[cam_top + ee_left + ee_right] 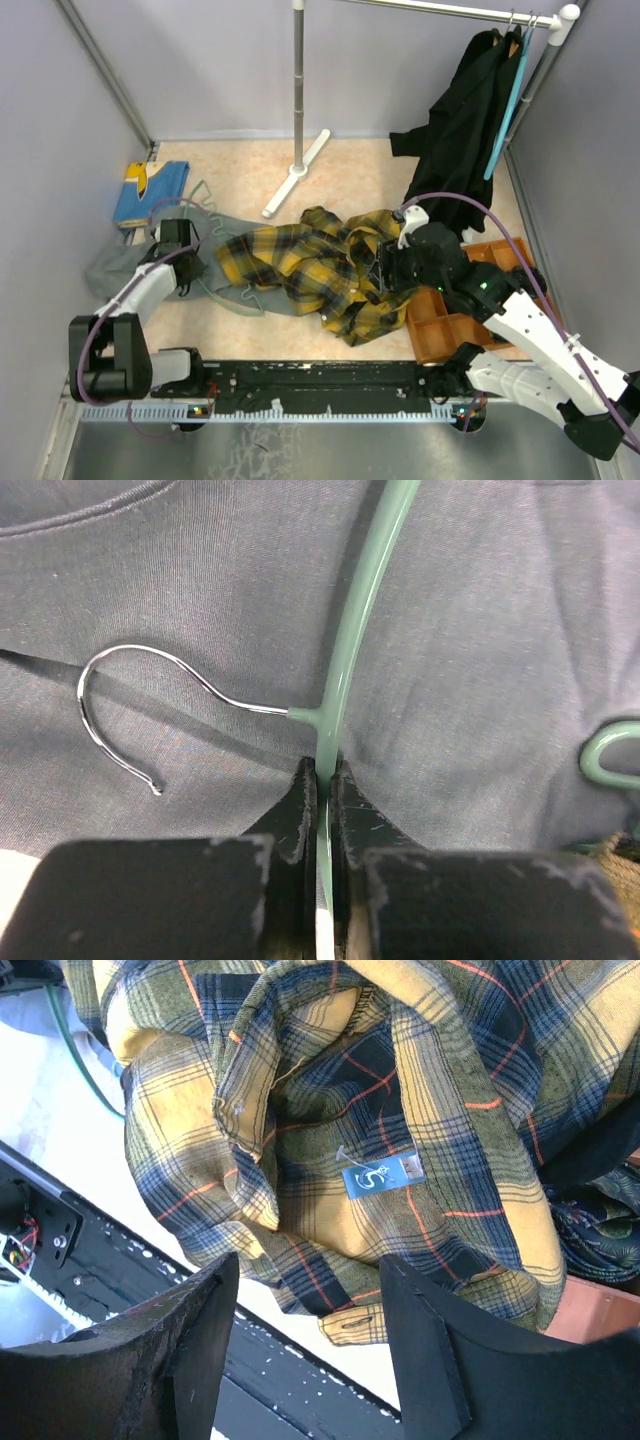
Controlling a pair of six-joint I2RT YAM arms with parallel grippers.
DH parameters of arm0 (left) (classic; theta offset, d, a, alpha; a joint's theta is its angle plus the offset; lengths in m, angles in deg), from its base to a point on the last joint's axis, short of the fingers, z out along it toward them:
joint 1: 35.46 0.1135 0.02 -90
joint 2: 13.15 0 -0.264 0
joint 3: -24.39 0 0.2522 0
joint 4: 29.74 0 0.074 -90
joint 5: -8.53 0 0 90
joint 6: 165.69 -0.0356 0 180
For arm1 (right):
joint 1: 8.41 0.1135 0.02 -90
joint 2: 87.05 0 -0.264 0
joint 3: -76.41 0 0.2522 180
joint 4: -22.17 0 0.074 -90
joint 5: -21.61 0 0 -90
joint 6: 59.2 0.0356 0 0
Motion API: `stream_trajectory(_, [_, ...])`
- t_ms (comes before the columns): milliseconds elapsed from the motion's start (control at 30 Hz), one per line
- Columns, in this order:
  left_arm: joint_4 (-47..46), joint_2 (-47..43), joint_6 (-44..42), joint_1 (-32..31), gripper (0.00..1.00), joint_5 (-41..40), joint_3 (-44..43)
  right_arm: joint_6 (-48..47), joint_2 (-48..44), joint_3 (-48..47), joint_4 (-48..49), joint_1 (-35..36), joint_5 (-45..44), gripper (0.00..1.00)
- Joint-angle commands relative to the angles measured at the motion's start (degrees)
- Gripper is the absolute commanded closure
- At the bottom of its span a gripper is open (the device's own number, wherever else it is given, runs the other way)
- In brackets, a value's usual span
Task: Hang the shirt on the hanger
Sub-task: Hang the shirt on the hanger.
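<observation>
The hanger (pixel 352 630) is pale teal-green plastic with a thin metal hook (pixel 125 695). It lies on a grey garment (pixel 500 630) at the left of the table. My left gripper (pixel 325 780) is shut on the hanger's bar just below the hook joint. In the top view the left gripper (pixel 188 262) sits over the hanger (pixel 238 300). The shirt (pixel 310 265) is yellow and navy plaid, crumpled at mid-table. My right gripper (pixel 308 1265) hovers open over the shirt (pixel 300 1110) near its collar and blue label (pixel 380 1175), with nothing between the fingers.
An orange divided bin (pixel 445 325) sits under the right arm. Black garments (pixel 455 130) hang from a rail at the back right beside a plain teal hanger (pixel 505 110). The rack's pole and foot (pixel 296 165) stand at the back. A blue item (pixel 150 190) lies far left.
</observation>
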Motion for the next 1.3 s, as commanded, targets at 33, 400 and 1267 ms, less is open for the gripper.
stream_trajectory(33, [4.0,-9.0,-2.3,0.2,1.0,3.3,-5.8,-1.4,-1.2,-3.5,0.6,-0.1,-1.5,0.41])
stream_trajectory(400, [11.1,-23.6,-21.2,-0.2,1.0,5.9,-19.7,-4.8,-4.9,-7.9,3.3,-0.1,-8.1,0.39])
stream_trajectory(1267, [-23.0,-11.7,-76.8,-70.4,1.0,-23.7,-22.6,-16.1,-0.4,-48.8,-18.7,-0.1,4.0,0.29])
